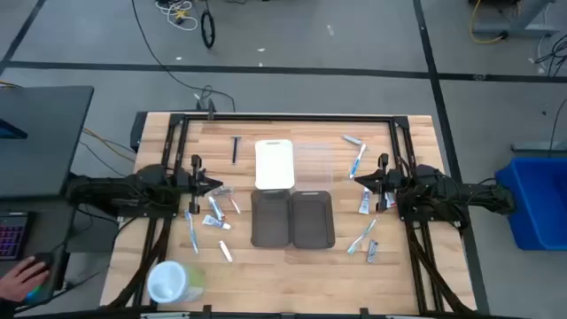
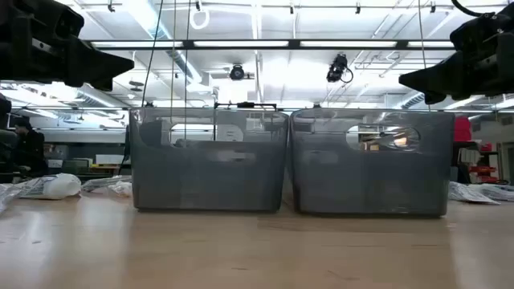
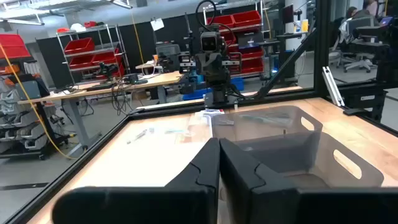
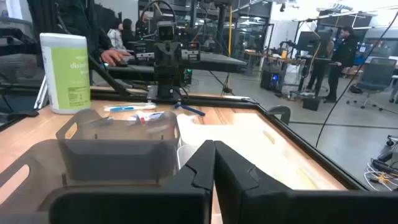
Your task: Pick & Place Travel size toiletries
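Travel size toiletries (image 1: 215,219) scattered flat on wooden tabletop, none in trays. Left cluster: small white tubes with blue and red marks, slim light-blue toothbrush (image 1: 192,232) lying lengthwise, another tube (image 1: 225,252) nearer front edge. Thin black stick (image 1: 236,148) lies alone toward far edge. Right side: toothbrushes (image 1: 357,161) near far corner, white tube (image 1: 365,203) mid-table, more pieces (image 1: 362,237) toward front.

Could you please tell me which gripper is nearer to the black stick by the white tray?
Left. The left gripper sits just below and slightly left of the black stick; the right gripper is beyond the white tray.
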